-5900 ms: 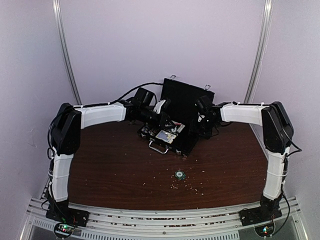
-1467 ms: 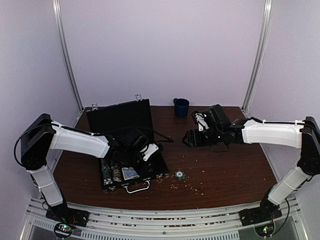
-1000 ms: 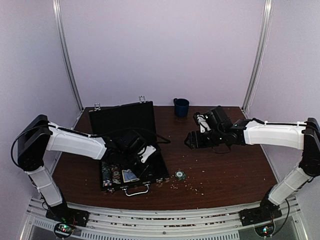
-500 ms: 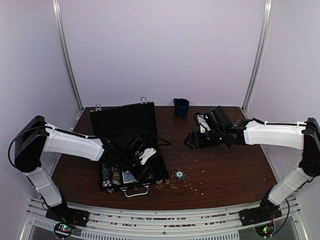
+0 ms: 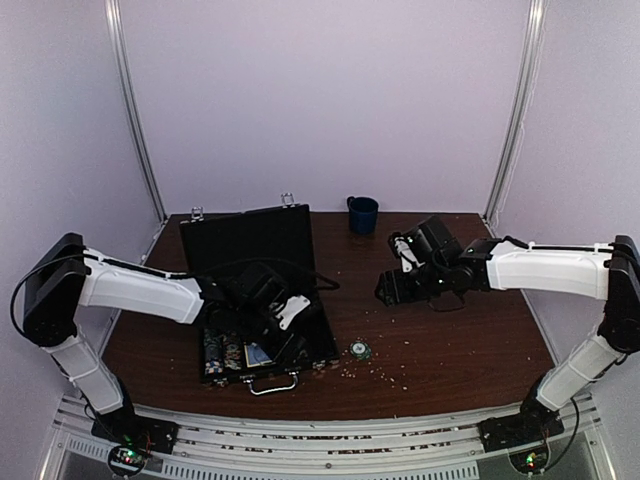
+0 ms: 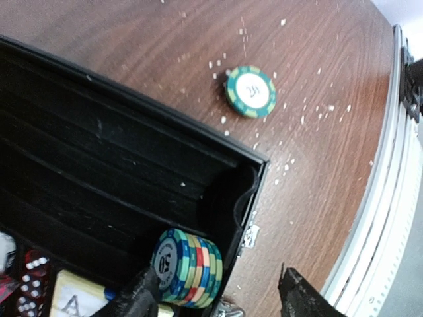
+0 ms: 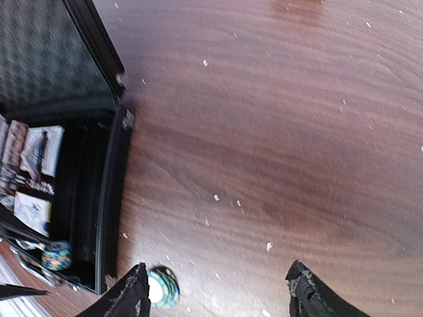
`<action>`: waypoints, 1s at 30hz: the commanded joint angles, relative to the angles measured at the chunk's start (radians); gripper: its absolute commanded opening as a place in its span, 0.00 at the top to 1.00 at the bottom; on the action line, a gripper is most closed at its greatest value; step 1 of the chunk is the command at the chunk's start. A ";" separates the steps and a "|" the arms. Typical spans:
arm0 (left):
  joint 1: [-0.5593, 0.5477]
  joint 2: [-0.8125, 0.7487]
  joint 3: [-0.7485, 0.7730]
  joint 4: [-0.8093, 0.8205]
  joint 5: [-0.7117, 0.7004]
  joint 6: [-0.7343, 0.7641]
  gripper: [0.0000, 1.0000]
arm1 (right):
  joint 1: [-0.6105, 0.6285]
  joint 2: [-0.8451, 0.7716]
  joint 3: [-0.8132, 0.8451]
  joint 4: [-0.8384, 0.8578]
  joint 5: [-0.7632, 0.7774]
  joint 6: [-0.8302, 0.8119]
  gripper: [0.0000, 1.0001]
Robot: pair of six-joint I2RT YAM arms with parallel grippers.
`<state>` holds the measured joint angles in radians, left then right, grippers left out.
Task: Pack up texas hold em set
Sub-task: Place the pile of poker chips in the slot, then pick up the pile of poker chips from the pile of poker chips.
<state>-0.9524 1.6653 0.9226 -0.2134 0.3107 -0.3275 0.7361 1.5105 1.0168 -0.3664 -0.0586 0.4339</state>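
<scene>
The black case (image 5: 240, 238) of the texas hold em set lies open at the left, lid upright. My left gripper (image 5: 281, 334) hangs over its front right corner, open. In the left wrist view a stack of striped chips (image 6: 189, 267) stands on edge in the case's (image 6: 99, 152) end slot, against one fingertip (image 6: 137, 298); the other fingertip is well clear. Red dice (image 6: 30, 285) and a card (image 6: 71, 298) lie beside it. One loose chip (image 5: 359, 350) lies on the table right of the case. My right gripper (image 5: 389, 292) hovers open above the table; its wrist view shows the chip (image 7: 162, 289) by its fingertip (image 7: 129, 296).
A dark blue mug (image 5: 363, 214) stands at the back of the wooden table (image 5: 460, 340). Pale crumbs are scattered around the loose chip (image 6: 251, 91). The case's silver handle (image 5: 273, 383) points at the table's front edge, near the metal rails (image 5: 330, 440).
My left gripper has widened and let go of the chip stack in the case's slot, having crept toward the front. The right gripper has risen slightly.
</scene>
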 commanded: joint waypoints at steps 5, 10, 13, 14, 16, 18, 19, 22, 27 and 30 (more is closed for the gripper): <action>-0.005 -0.101 0.003 0.019 -0.087 -0.086 0.27 | 0.139 -0.041 0.027 -0.194 0.171 0.127 0.28; -0.006 -0.159 -0.007 0.032 -0.149 -0.144 0.27 | 0.175 -0.011 0.040 -0.225 0.192 0.208 0.28; -0.005 -0.237 0.001 0.004 -0.282 -0.216 0.27 | 0.196 0.035 0.081 -0.258 0.178 0.259 0.29; -0.005 -0.262 0.015 -0.024 -0.344 -0.247 0.27 | 0.202 0.052 0.092 -0.266 0.168 0.278 0.29; -0.001 -0.312 0.050 -0.124 -0.461 -0.302 0.26 | 0.208 0.083 0.111 -0.269 0.140 0.320 0.30; 0.031 -0.360 0.083 -0.193 -0.522 -0.341 0.23 | 0.220 0.111 0.123 -0.268 0.128 0.355 0.30; 0.054 -0.382 0.092 -0.215 -0.526 -0.352 0.21 | 0.222 0.125 0.129 -0.270 0.127 0.363 0.30; 0.159 -0.452 0.096 -0.263 -0.484 -0.365 0.18 | 0.226 0.164 0.143 -0.255 0.110 0.399 0.29; 0.304 -0.530 0.104 -0.340 -0.463 -0.285 0.17 | 0.253 0.279 0.207 -0.262 0.100 0.476 0.28; 0.319 -0.543 0.119 -0.345 -0.456 -0.181 0.16 | 0.291 0.366 0.287 -0.274 0.120 0.520 0.26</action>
<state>-0.6464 1.1412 1.0050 -0.5083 -0.1467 -0.6239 0.9791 1.7901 1.2087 -0.6205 0.0437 0.8642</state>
